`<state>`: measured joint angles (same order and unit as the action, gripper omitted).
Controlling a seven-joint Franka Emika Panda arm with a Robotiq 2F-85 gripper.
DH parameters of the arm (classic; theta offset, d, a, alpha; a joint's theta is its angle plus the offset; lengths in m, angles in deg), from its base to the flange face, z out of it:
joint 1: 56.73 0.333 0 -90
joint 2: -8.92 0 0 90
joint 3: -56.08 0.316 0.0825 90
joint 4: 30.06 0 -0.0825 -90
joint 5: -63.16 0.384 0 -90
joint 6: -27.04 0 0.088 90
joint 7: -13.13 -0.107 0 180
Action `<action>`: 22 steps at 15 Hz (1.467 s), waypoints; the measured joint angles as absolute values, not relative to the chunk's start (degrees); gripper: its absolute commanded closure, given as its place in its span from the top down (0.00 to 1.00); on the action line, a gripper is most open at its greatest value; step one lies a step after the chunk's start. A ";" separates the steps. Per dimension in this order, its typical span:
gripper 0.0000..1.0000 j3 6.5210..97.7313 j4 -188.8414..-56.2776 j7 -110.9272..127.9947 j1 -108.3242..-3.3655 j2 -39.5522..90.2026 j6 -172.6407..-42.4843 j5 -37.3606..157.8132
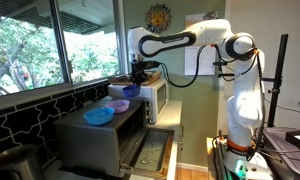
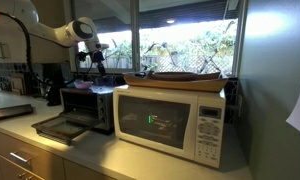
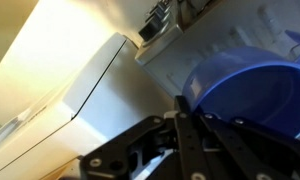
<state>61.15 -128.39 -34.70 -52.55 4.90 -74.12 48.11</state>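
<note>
The fingers are seen closed in the wrist view, with their tips right at the rim of a blue bowl. The thin rim is pinched between them. The bowl is held above the oven, just beside the white microwave. A second bowl and a light blue one are lined up on the oven in a short row. The flat oven top is likely used as a shelf, since much of the table is taken up by the two machines. The arm is stretched out sideways and the fingers are pointed down over the bowl, likely because a thin rim is reached best from above. The oven door is laid open and flat, so the inside can be reached from the front
</note>
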 measured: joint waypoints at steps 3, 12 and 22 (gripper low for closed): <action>0.01 61.16 -130.58 -37.19 -52.55 4.10 -75.30 50.06; 0.01 61.15 -134.48 -46.50 -53.29 3.79 -83.33 52.83; 0.01 61.15 -134.81 -49.43 -53.78 3.95 -84.18 52.39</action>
<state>61.15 -134.81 -49.43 -53.78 3.95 -84.18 52.39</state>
